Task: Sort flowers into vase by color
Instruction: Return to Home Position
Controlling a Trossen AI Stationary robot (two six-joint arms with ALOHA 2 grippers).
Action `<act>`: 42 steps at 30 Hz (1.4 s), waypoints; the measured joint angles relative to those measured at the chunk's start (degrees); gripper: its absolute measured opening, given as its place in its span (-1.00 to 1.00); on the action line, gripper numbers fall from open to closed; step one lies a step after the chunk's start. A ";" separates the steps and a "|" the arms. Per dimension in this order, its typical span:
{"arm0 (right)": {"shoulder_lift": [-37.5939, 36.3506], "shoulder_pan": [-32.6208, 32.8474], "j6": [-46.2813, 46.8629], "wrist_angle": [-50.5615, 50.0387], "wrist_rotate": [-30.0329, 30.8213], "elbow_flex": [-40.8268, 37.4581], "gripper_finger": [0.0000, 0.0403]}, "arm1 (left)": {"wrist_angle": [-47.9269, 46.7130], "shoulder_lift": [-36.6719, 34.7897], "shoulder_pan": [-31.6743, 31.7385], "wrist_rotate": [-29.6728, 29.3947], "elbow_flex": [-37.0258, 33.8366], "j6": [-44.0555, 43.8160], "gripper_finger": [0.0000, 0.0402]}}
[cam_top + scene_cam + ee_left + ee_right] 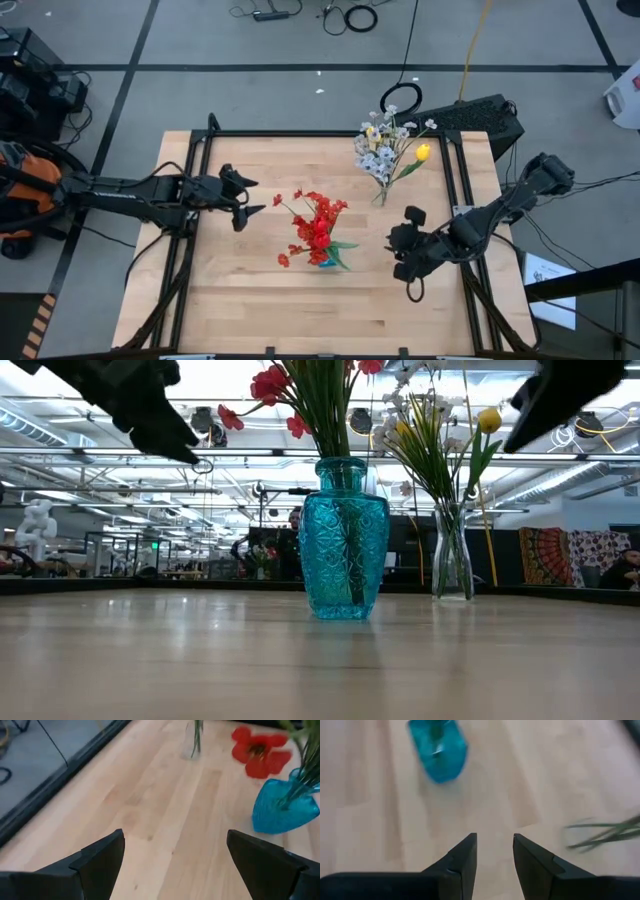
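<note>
I am judging sorting done: red flowers (318, 228) in turquoise cut-glass vase (343, 540), whitish-yellow flowers (385, 150) in clear glass vase (452, 565); left gripper (175, 835) spread, right gripper (494, 837) ajar.

Two vases on the table (250, 290): one blue vase (343, 540) near the middle, one clear vase (452, 555) toward the far right corner. One yellow tulip (423, 152) and several whitish sprigs (378, 150) in the clear vase. Red blooms (318, 225) in the blue vase, too bunched to count. One left gripper (258, 196), one right gripper (395, 242).

Grey floor (300, 95) with black tape lines (300, 68) and loose cables (360, 17); beyond, white ceiling beams (250, 453) and a patterned wall hanging (545, 555).
</note>
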 joint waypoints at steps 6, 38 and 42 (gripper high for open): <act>-3.15 1.21 0.27 13.58 -4.28 -9.82 -0.41 | 7.47 -6.57 -1.97 5.77 -4.33 9.94 0.77; -12.65 0.54 -3.07 22.24 -3.85 -16.03 -0.41 | 27.01 -44.10 -2.57 20.69 -35.56 4.62 0.77; -14.48 0.34 -5.05 21.12 -4.04 -16.03 -0.41 | 26.68 -43.87 -2.56 17.92 -35.58 4.66 0.77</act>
